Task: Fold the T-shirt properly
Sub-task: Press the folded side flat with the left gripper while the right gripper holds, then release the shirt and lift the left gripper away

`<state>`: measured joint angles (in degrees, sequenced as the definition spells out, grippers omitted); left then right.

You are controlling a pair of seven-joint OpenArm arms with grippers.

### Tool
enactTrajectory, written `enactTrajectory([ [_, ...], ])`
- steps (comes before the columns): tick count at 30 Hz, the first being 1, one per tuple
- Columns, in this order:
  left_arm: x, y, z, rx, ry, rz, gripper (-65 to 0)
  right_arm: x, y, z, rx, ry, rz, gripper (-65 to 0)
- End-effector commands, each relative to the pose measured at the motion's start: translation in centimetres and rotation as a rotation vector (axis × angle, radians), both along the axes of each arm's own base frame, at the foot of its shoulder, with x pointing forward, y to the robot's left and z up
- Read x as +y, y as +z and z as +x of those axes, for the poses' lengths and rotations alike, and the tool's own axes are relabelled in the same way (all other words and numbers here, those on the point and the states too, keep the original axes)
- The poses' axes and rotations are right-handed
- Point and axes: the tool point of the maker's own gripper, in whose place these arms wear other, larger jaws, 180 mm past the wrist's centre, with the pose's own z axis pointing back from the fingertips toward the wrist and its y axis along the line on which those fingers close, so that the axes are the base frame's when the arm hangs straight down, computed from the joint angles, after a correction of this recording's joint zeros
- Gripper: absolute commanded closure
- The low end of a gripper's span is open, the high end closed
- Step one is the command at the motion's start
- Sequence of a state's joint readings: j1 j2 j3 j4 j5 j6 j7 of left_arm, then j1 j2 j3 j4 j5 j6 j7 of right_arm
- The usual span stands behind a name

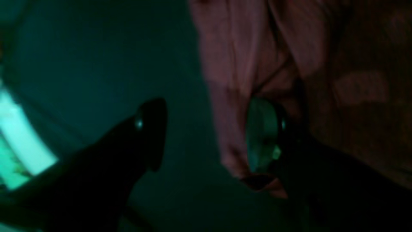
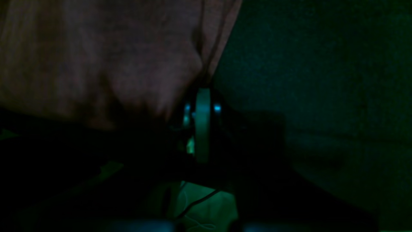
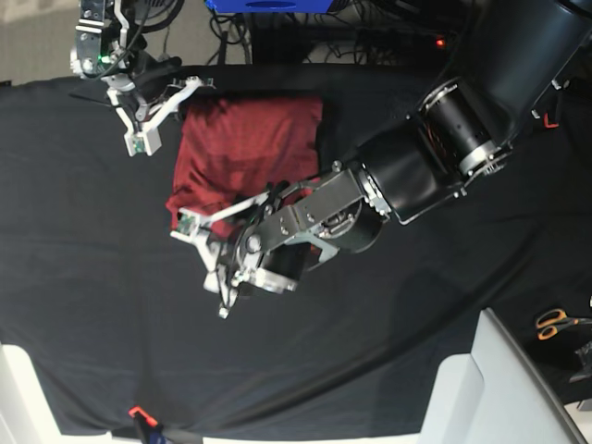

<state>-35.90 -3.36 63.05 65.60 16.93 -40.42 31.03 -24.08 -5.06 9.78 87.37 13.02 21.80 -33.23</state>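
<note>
A black-clothed surface (image 3: 83,296) is seen from above. At its far left, the right pincer (image 3: 183,95) is clamped on one T-shirt (image 3: 245,139), folded small. Nearer, the left pincer (image 3: 194,233) is spread apart at the shirt's near corner. One pair of scissors (image 3: 553,322) is seen far right.

Both wrist views are dark and blurred. In the left wrist view the shirt (image 1: 257,64) runs off the top and right edges, and its weave and seams cannot be made out. In the right wrist view the right gripper (image 2: 202,125) is mostly lost in shadow at 6 o'clock. In the base view the left arm (image 3: 407,176) covers the shirt's 5 o'clock corner.
</note>
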Motion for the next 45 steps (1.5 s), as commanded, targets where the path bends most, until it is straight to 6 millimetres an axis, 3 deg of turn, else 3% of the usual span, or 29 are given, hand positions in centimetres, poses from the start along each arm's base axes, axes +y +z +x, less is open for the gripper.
enactTrajectory([
  [1, 0.0, 2.0, 1.7, -0.063, 0.005, -0.006, -36.4, 0.0, 0.3, 0.3, -0.009, 0.001, -0.001, -0.6],
  [5, 0.5, 2.9, 2.0, -0.109, 0.014, 0.023, -36.2, -0.1, 0.3, 0.3, -0.01, -0.001, -0.001, -0.6],
  [9, 1.0, 2.2, 1.3, -0.098, 0.03, 0.031, -36.0, -0.1, 0.5, 0.8, -0.018, 0.0, -0.001, -0.6],
  [12, 1.5, 3.5, 2.6, -0.09, 0.117, -0.04, -35.9, -0.1, 0.5, 0.9, -0.02, 0.0, -0.001, -0.6],
  [14, 2.2, 5.9, 4.4, -0.099, 0.222, -0.15, -35.4, -0.2, 0.5, 1.0, -0.021, -0.001, -0.003, -0.6],
  [17, 4.2, 10.5, 6.5, -0.146, 0.384, -0.346, -23.7, -0.2, 0.6, 1.1, -0.027, -0.004, -0.004, -0.6],
  [20, 8.1, 13.4, 7.7, -0.197, 0.535, -0.47, 0.0, -1.2, 0.9, 1.3, -0.04, 0.002, -0.028, -0.6],
  [23, 12.8, 12.8, 7.7, -0.193, 0.691, -0.516, 0.0, -1.4, 1.3, 1.4, -0.052, 0.005, -0.036, -0.6],
  [26, 16.9, 10.3, 5.7, -0.156, 0.835, -0.53, 0.0, -2.8, 1.4, 1.2, -0.053, -0.032, -0.053, -0.6],
  [28, 17.7, 8.9, 3.1, -0.098, 0.887, -0.581, 0.0, -3.9, 1.5, 1.3, -0.06, -0.067, -0.065, -0.6],
  [35, 13.4, 7.5, -5.1, 0.168, 0.881, -0.819, 0.0, -6.1, 3.7, 2.6, -0.169, -0.115, -0.112, -0.6],
  [40, 11.9, 6.2, -7.4, 0.254, 0.909, -0.85, 0.0, -7.0, 5.7, 3.0, -0.252, -0.091, -0.147, -0.6],
  [45, 9.8, 3.5, -10.3, 0.367, 0.889, -0.812, 0.0, -7.8, 5.6, 2.6, -0.245, -0.09, -0.164, -0.6],
])
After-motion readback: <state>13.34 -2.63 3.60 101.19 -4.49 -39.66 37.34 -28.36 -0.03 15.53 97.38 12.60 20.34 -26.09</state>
